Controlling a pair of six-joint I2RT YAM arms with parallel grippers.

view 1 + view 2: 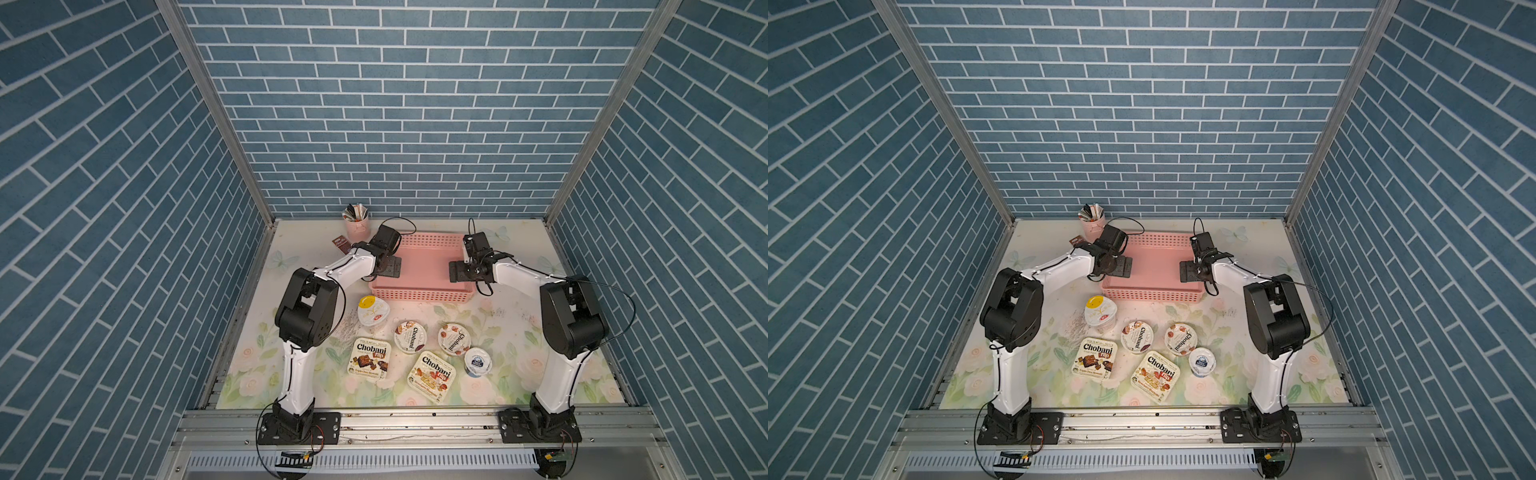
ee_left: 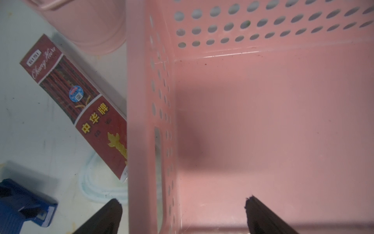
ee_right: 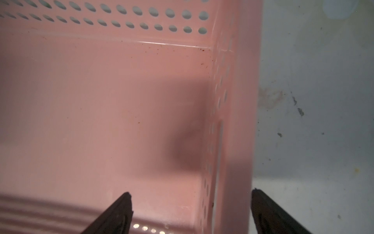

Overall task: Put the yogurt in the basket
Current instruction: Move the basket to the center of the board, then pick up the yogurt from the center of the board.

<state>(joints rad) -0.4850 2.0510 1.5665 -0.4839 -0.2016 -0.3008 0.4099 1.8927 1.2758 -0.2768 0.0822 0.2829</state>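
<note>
The floral table [image 1: 519, 249] fills the floor of both top views. On its far half sits the pink basket [image 1: 424, 294], open side up, its long axis running across the table from the left arm's side to the right's.

The top views show the basket whole but only the backs of the grippers. The wrist views show the fingers instead. In the left wrist view the left gripper [image 2: 183, 200] is spread wide and holds nothing. It straddles the basket's left end wall, one finger over the table and one over the basket floor. The right gripper [image 3: 191, 193] is spread the same way across the right end wall. I cannot tell whether any finger touches a wall.

Only the top views show the six yogurt cups, all standing lid-up on the table in front of the basket and outside it.
- The brownie Flip cup [image 1: 371, 358] sits square to the near edge.
- The strawberry Flip cup [image 1: 432, 376] is turned clockwise, its long axis slanting.
- The left round Chobani cup [image 1: 410, 336] and right round Chobani cup [image 1: 454, 338] sit side by side, their lettering running almost up-and-down.
- The yellow-topped cup [image 1: 373, 311] stands just before the basket's left front corner.
- The small blue-white cup [image 1: 478, 361] is rightmost.

A pink pen holder [image 1: 356, 226] stands beyond the basket's far left corner. Beside it lies a red-brown box [image 2: 81, 105], a dark sliver from above. The left wrist view shows its "Chung Hwa" lettering, with the box slanted and one end meeting the basket's rim. A blue object [image 2: 26, 204] appears there only, and I cannot identify it.
</note>
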